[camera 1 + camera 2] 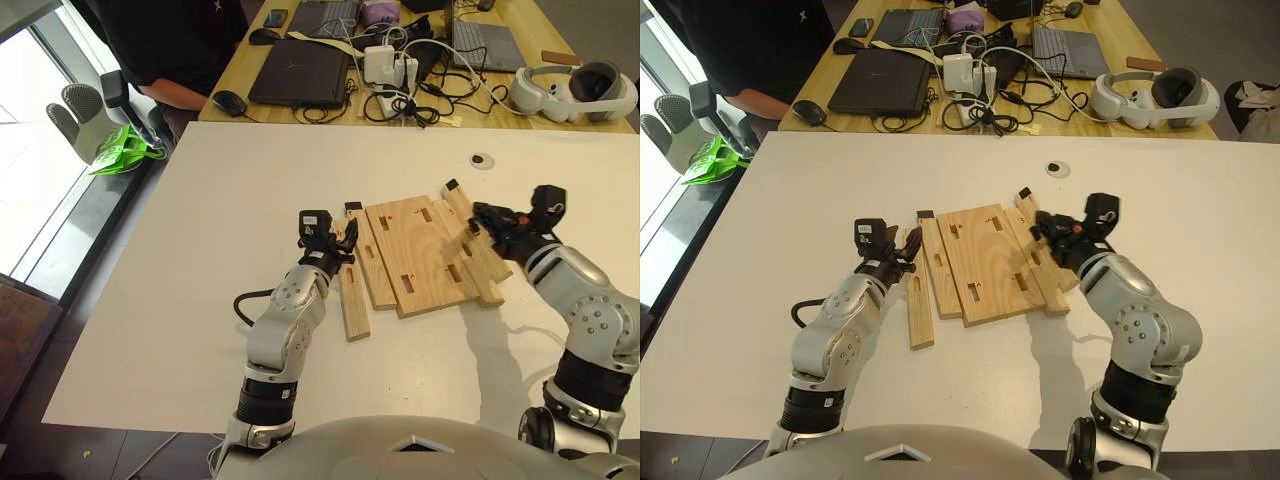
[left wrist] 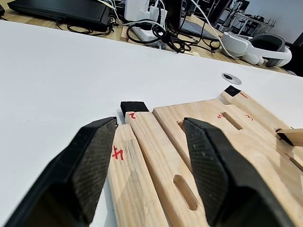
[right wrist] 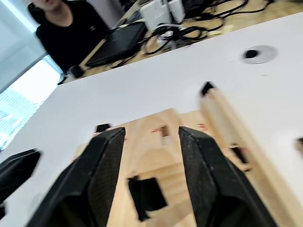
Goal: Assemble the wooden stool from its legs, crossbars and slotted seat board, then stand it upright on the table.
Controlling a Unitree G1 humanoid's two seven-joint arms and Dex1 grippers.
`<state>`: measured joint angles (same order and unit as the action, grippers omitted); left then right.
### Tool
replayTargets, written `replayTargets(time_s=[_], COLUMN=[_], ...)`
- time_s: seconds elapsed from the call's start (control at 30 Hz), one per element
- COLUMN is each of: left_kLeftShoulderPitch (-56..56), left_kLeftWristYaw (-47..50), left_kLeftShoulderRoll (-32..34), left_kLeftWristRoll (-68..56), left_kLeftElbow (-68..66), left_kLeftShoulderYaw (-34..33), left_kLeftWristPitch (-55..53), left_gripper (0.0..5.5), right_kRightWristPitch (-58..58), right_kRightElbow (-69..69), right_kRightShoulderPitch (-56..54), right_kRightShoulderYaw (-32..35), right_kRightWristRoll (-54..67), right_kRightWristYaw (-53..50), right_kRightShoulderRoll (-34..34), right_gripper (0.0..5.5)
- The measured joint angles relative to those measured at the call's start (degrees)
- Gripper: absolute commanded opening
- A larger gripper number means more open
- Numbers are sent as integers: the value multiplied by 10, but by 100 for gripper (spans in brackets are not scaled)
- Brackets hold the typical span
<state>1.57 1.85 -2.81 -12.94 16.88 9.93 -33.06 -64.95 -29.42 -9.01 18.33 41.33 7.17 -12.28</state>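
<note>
Left wrist view: left gripper (image 2: 150, 124) spread astride pale wooden leg (image 2: 161, 161); its right finger above slotted wooden seat board (image 3: 161, 165).

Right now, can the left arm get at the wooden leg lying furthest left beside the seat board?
Probably yes. The left gripper hangs open just above that leg, nothing covering it. The neighbouring leg lies tight alongside, which could crowd one finger.

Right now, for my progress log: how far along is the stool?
Barely begun. Done: nothing joined; the board and legs lie flat on the table. In hand: nothing gripped; the left hand is open over the left legs, the right hand open over the board's right side. Left: all the joining, then standing it upright.
</note>
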Motion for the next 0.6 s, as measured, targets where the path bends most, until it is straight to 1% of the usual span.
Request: replayTargets(time_s=[0.07,0.1,0.13,0.17,0.2,0.23,0.27,0.3,0.33,0.4,0.47,0.5,0.6], left_kLeftShoulderPitch=[0,0,-1,-1,-4,-7,-11,-14,-18,-24,-26,-26,-26], left_kLeftWristYaw=[0,1,1,2,3,4,7,9,14,17,20,21,23], left_kLeftShoulderRoll=[0,0,0,0,0,0,0,0,0,0,0,0,0], left_kLeftWristRoll=[0,0,0,0,0,0,1,1,1,1,0,0,0], left_kLeftElbow=[0,0,0,0,1,3,6,6,8,13,15,15,17], left_kLeftShoulderYaw=[0,0,-1,-1,-2,-2,-3,-3,-6,-7,-8,-8,-8], left_kLeftWristPitch=[0,0,0,1,1,2,3,4,5,7,8,8,9], left_gripper=[259,259,259,259,259,259,259,259,259,259,259,259,259], right_kRightWristPitch=[18,48,95,116,119,112,95,83,75,77,107,129,189], right_kRightElbow=[-16,-15,-10,-8,-14,-23,-47,-70,-90,-107,-102,-89,-33], right_kRightShoulderPitch=[-17,-37,-65,-78,-79,-69,-33,22,87,190,255,272,275], right_kRightShoulderYaw=[3,10,17,28,42,48,54,56,62,91,108,110,108], right_kRightWristRoll=[-1,-19,-58,-81,-90,-89,-80,-67,-57,-47,-49,-60,-92], right_kRightWristYaw=[7,1,-13,-24,-28,-26,-9,18,50,107,151,165,178], right_kRightShoulderRoll=[-19,-27,-49,-68,-89,-100,-116,-127,-139,-163,-177,-178,-180], right_gripper=[211,211,211,211,211,231,246,266,275,281,281,281,281])
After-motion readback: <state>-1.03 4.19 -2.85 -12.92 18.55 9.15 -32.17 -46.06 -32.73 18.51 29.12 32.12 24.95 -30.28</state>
